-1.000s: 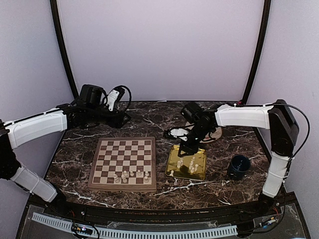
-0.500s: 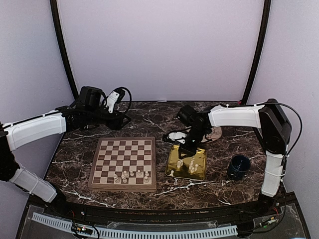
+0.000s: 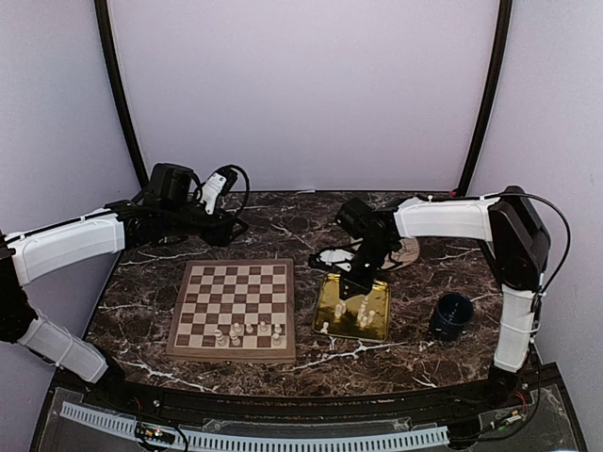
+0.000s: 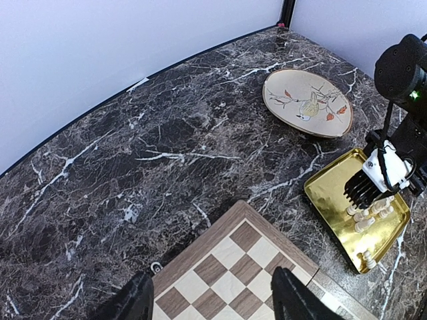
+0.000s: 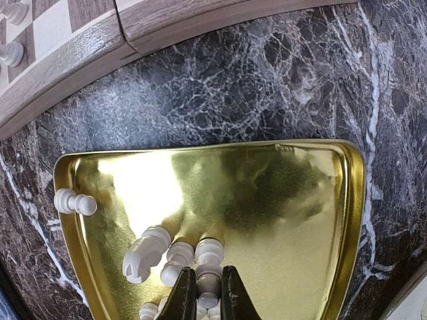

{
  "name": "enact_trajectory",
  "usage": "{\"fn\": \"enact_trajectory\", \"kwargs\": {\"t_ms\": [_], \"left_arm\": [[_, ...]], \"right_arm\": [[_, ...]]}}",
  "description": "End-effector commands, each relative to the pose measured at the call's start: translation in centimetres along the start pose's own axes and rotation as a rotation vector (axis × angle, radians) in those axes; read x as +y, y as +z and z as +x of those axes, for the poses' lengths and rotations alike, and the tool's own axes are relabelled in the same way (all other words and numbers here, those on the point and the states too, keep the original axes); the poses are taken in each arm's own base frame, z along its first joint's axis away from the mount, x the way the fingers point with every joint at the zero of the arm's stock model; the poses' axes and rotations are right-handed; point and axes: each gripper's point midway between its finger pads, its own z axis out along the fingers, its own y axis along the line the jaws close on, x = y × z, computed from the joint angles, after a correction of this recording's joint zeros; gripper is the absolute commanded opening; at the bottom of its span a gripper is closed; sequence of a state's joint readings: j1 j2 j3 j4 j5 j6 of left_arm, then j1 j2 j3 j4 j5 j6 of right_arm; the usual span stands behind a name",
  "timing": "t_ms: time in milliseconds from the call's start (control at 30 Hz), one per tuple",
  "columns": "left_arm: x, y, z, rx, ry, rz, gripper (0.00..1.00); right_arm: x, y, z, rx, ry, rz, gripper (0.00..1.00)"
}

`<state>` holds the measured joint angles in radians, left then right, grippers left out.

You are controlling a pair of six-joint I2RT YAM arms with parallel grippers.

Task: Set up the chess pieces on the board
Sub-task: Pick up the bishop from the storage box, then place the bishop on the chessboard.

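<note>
A few chess pieces (image 3: 250,330) stand in the near rows of the board (image 3: 236,292). The rest sit in a gold tray (image 5: 280,220) just right of the board. The right gripper (image 5: 205,297) is down in that tray, its fingers nearly together with a piece between them; whether they pinch it cannot be told. The left gripper (image 4: 212,297) hovers over the board's far edge, spread wide and empty.

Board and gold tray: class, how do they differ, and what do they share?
The board is checked wood; the tray is plain shiny gold. The board is larger than the tray. The board's pieces stand in two rows; the tray's pieces are bunched, some lying down. Both lie flat and hold white pieces.
</note>
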<state>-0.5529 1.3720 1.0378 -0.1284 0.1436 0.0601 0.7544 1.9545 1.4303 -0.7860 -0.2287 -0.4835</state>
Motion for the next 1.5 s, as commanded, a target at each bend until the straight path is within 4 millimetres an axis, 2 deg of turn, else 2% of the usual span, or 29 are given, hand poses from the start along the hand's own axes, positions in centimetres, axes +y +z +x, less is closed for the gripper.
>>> {"fn": "enact_trajectory", "kwargs": {"t_ms": [0, 233, 367, 533, 733, 767, 833, 867, 1067, 1167, 1267, 1467], "left_arm": [[-0.6, -0.8, -0.9, -0.033, 0.016, 0.025, 0.63], [-0.7, -0.7, -0.8, -0.028, 0.018, 0.034, 0.62], [-0.7, -0.6, -0.7, -0.024, 0.019, 0.035, 0.62], [0.0, -0.6, -0.7, -0.025, 0.011, -0.008, 0.62], [1.4, -0.9, -0.7, -0.025, -0.025, -0.086, 0.63], [1.7, -1.0, -0.8, -0.025, -0.038, -0.102, 0.65], [2.3, -1.3, -0.9, -0.031, -0.070, -0.136, 0.96], [2.5, -1.5, -1.0, -0.033, -0.088, -0.146, 0.99], [3.5, -1.7, -0.3, 0.012, -0.114, -0.188, 0.99], [3.9, -2.5, -0.5, -0.021, -0.091, -0.216, 0.99], [3.3, -3.5, -1.2, -0.074, -0.076, -0.193, 0.99], [2.4, -4.1, -1.8, -0.103, -0.061, -0.143, 0.99]], "right_arm": [[-0.4, -0.9, -1.1, -0.059, 0.051, -0.069, 0.08], [-1.0, -1.9, -1.7, -0.118, 0.116, -0.153, 0.07], [-1.5, -2.5, -2.2, -0.131, 0.107, -0.128, 0.08], [-1.6, -4.7, -4.5, -0.154, 0.018, -0.013, 0.08], [0.8, -5.8, -8.5, -0.154, -0.143, 0.103, 0.09], [1.3, -5.6, -9.1, -0.154, -0.160, 0.105, 0.09], [2.3, -5.2, -10.3, -0.153, -0.195, 0.100, 0.09], [2.6, -5.0, -10.8, -0.150, -0.209, 0.100, 0.09], [4.5, -2.7, -13.3, -0.115, -0.286, 0.106, 0.09], [5.3, -1.4, -13.9, -0.096, -0.307, 0.089, 0.10], [5.7, -0.3, -14.3, -0.085, -0.315, 0.077, 0.10], [6.4, 0.5, -14.7, -0.083, -0.321, 0.048, 0.10]]}}
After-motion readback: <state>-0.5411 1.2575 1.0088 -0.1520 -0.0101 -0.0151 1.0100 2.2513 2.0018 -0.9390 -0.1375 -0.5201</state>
